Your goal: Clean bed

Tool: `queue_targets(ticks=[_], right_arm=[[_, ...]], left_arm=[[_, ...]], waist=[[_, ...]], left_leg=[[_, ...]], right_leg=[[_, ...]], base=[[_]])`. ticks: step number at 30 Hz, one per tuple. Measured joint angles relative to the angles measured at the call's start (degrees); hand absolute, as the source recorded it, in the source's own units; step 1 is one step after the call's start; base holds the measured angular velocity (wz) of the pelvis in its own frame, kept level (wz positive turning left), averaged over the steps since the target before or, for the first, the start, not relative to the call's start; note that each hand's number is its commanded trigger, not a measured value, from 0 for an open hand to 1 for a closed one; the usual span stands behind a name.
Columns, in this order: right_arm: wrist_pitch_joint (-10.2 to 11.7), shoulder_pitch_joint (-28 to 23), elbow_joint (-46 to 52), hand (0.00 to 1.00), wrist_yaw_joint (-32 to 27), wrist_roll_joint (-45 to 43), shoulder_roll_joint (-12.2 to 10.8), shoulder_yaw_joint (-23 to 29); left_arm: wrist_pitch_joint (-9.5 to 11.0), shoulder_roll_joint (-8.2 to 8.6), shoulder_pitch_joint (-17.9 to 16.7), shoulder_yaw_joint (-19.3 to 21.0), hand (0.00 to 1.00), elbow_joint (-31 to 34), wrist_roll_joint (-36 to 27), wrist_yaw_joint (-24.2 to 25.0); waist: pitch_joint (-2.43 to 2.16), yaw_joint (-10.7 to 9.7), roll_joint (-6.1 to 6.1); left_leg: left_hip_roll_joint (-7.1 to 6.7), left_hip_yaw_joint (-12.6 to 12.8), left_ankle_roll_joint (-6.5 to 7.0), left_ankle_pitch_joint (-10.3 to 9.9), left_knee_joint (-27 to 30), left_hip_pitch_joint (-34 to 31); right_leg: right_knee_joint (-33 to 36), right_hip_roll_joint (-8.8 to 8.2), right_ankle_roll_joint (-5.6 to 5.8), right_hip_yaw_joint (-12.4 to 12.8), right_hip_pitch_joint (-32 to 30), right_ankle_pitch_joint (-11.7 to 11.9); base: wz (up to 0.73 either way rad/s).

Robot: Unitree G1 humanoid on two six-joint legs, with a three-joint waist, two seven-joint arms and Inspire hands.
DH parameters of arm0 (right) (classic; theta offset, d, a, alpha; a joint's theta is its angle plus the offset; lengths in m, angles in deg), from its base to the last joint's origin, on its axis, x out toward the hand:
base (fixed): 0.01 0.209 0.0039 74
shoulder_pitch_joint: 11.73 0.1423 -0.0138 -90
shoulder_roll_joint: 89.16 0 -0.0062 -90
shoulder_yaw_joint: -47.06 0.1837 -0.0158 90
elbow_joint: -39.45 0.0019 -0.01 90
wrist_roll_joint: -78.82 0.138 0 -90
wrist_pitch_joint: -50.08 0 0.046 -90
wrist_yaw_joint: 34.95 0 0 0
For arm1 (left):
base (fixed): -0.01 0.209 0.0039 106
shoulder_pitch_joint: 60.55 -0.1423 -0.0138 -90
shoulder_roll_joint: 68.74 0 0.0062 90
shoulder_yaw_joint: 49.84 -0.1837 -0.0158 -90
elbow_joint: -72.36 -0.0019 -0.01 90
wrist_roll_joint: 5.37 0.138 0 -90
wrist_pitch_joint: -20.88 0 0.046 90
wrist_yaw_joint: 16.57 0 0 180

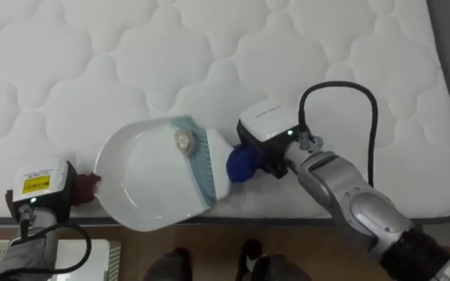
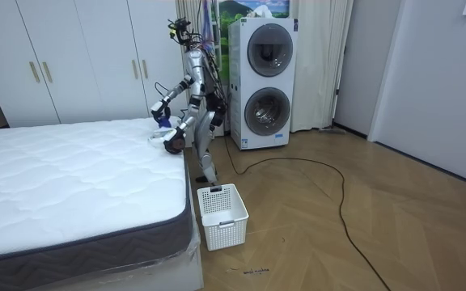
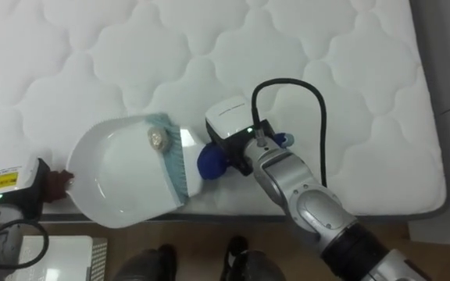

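Sweeping is the step in hand, by my reading. The robot stands at the side of the mattress (image 1: 209, 47), and its right hand (image 1: 270, 133) is wrapped round the blue handle of a brush (image 1: 208, 168). The brush's pale bristles lie across the mouth of a white dustpan (image 1: 135, 191). A small crumpled scrap (image 1: 183, 140) lies just inside the pan, touching the bristles near their far end. The left hand (image 1: 41, 191) sits at the pan's dark handle by the mattress edge; how it grips I cannot tell. The pan rests on the quilting and reaches past the near edge (so a tilt towards the floor could spill it). To do this well, the brush should draw the scrap deeper, towards the pan's back wall, with a short, light stroke. Meanwhile the left hand should hold the pan level, with its lip pressed down. Lifting should wait until the scrap sits well back. A white basket (image 2: 222, 215) stands on the floor beside the bed, a likely place to empty the pan.
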Motion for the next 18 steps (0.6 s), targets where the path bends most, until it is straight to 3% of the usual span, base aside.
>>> queue_targets(ticks=[18], right_arm=[[1.00,-1.26,-2.64,1.00,-7.50,6.86,-0.13,3.48]], left_arm=[[-0.71,0.11,-1.21,0.07,1.00,-0.13,0.09,-2.06]], waist=[[0.41,-1.27,-0.16]], left_leg=[[-0.34,-0.67,-0.08,-0.04,-0.17,0.90]], right_leg=[[0.36,-0.51,-0.01,-0.77,1.25,-0.68]], base=[[0.02]])
